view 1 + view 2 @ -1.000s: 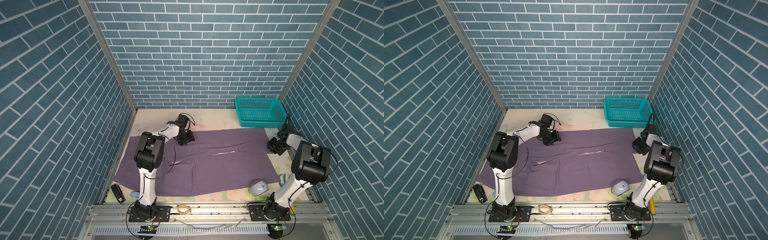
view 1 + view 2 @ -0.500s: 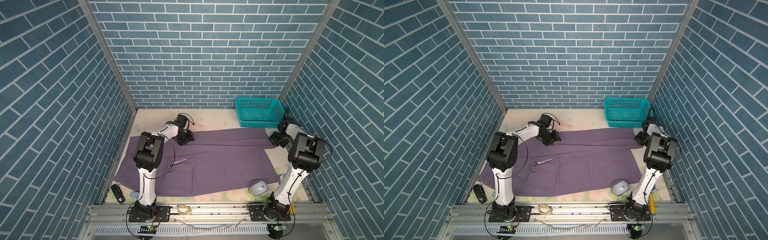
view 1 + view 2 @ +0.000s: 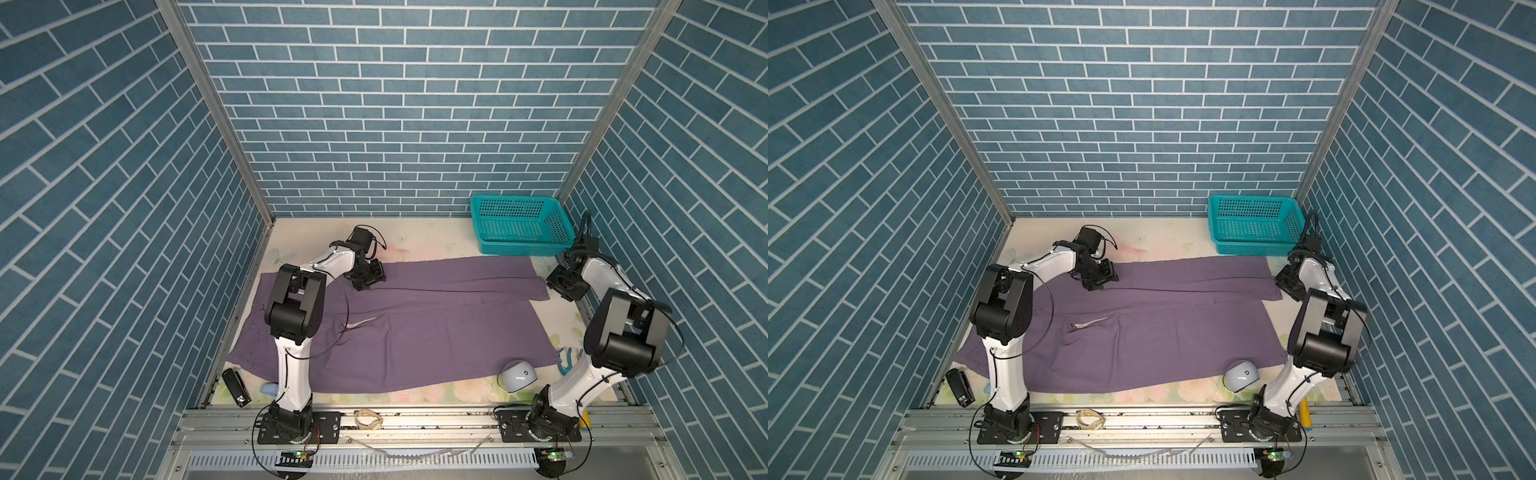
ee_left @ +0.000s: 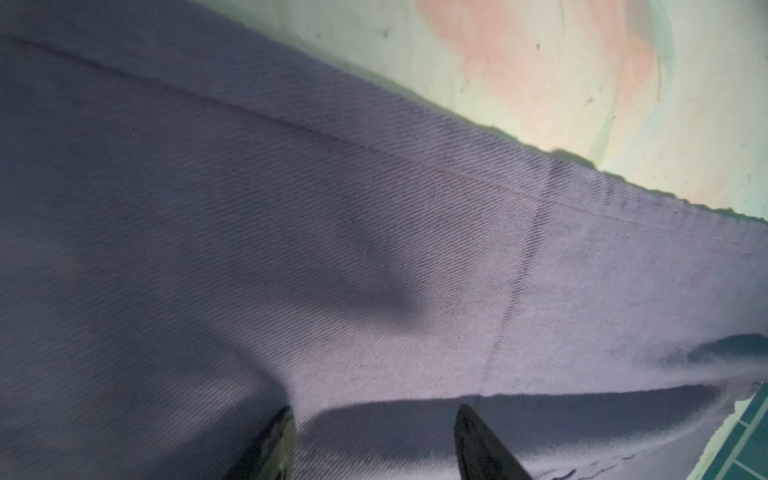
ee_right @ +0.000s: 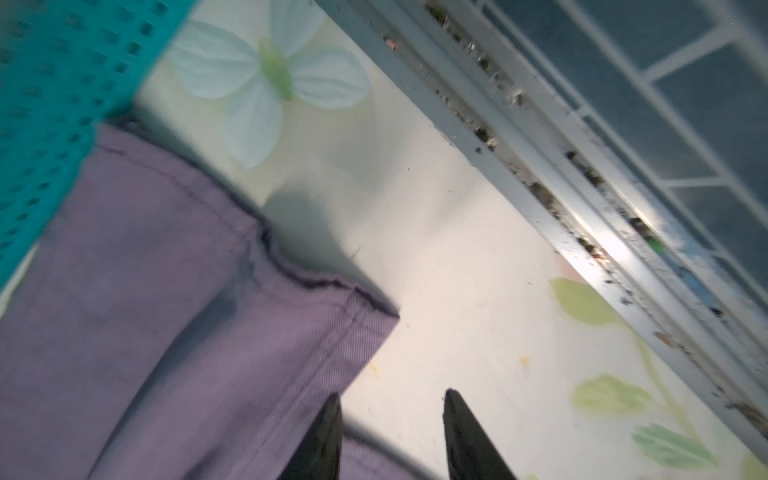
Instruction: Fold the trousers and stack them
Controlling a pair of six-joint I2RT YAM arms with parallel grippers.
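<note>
Trousers [image 3: 415,332] lie spread flat over most of the surface [image 3: 415,241]: waist end at the left by the wall rail, both legs running right, hems by the right arm. Progress looks early to me. The cloth is smoothed out, but the far leg overlaps the near one only along a strip. No crosswise fold is made yet and nothing is stacked.

Left side: the waist edge sits tight to the wall rail, so there's v. little room there. A black gadget [image 3: 235,386] lies just off the near-left corner of the cloth. The left tool [image 3: 368,282] is low over the far edge near the hip. Its fingertips [image 4: 282,432] stand apart w/ nothing pinched btw them, only fabric below.

Middle: the best open room is the bare far strip of surface behind the cloth. The near strip is narrow.

Right side: a pale domed object [image 3: 517,374] sits just beside the near hem. The right tool [image 3: 561,286] is at the far leg's hem corner, parted and empty. One fingertip [image 5: 328,419] is over the hem, the other over bare surface. The teal basket [image 3: 519,224] is up against the far hem and the side rail is close, so it's a cramped corner
</note>
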